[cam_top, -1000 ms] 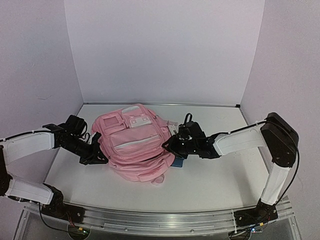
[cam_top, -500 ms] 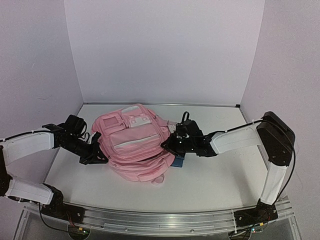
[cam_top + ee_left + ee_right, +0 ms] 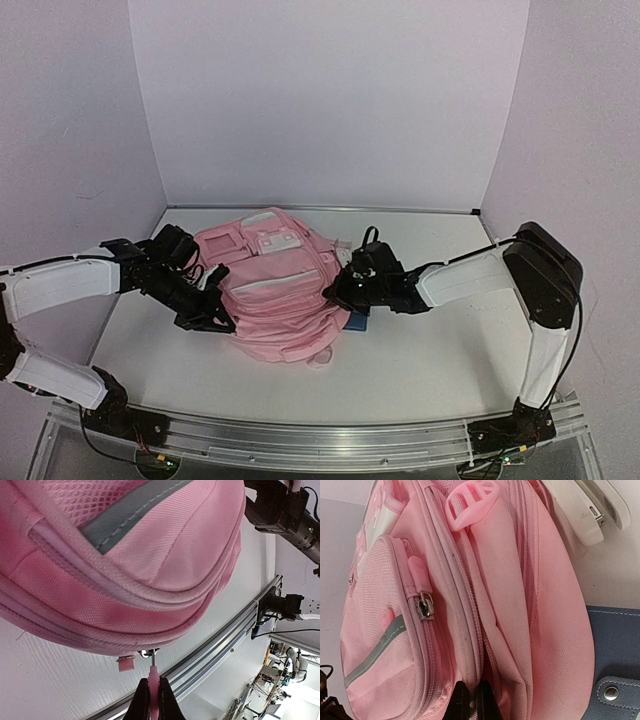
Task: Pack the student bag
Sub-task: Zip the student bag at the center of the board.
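White counter [image 3: 430, 360], lilac walls: pink student bag [image 3: 275, 290] lying mid-counter between two arms.
Top view: left gripper [image 3: 220, 321] at the bag's near-left edge, right gripper [image 3: 334, 291] against its right side. Left wrist: gripper clamped on a pink zip pull [image 3: 153, 677] below the bag. Right wrist: gripper pinched together on the bag's zip seam; blue snap-fastened item [image 3: 615, 655] alongside.

No lettering, brand or number can be read anywhere in the room. The large soft pink fabric backpack [image 3: 275, 285] carries a pale rectangular patch [image 3: 277, 241] on its front, toward 12 o'clock from overhead, but anything printed there is too small to make out.
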`<state>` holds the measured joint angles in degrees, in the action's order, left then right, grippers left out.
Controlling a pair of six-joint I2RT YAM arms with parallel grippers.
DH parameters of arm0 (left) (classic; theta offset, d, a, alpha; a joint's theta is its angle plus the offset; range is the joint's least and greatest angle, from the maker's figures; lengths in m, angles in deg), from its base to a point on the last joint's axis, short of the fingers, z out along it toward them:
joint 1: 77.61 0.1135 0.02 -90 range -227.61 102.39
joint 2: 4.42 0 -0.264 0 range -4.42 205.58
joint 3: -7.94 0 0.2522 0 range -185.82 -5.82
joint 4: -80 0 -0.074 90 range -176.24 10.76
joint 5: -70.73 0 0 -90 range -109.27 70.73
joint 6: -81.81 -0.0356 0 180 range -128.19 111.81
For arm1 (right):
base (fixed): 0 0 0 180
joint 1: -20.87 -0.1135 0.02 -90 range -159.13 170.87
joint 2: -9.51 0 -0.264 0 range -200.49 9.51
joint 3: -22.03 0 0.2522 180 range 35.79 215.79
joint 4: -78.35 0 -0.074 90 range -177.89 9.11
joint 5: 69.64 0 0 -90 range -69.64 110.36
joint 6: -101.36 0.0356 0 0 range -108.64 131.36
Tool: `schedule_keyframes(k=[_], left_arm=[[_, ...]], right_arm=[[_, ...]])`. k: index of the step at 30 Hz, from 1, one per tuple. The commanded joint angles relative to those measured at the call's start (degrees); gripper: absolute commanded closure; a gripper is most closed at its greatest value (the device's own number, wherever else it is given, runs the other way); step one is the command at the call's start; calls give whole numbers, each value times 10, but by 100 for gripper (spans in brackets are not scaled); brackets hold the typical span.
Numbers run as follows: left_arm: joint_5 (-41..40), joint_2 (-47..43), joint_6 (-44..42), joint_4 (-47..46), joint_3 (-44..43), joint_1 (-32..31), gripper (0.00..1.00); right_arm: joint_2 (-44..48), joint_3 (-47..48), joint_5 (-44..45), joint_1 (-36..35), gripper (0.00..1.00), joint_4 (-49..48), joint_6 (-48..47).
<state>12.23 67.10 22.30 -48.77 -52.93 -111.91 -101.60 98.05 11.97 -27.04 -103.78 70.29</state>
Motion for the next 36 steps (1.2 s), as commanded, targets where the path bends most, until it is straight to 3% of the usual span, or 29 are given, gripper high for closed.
schedule_keyframes(k=[1,12,23,28,30,33,36], left_arm=[[27,10,15,-38,-58,-31,100],[-17,125,32,-90,-148,-127,100],[-29,193,110,-227,-175,-156,95],[-26,208,108,-222,-186,-169,85],[-34,192,108,-213,-179,-169,75],[-51,161,108,-192,-170,-166,56],[-36,136,104,-156,-170,-148,48]], right_arm=[[-8,24,-9,-7,100,-49,6],[-12,28,9,-7,100,-51,8],[-1,16,34,-7,100,-52,10],[8,7,42,-7,100,-52,5],[19,0,51,-8,99,-49,2],[42,-14,63,-7,84,-38,-7],[76,-32,85,-7,75,-13,-24]])
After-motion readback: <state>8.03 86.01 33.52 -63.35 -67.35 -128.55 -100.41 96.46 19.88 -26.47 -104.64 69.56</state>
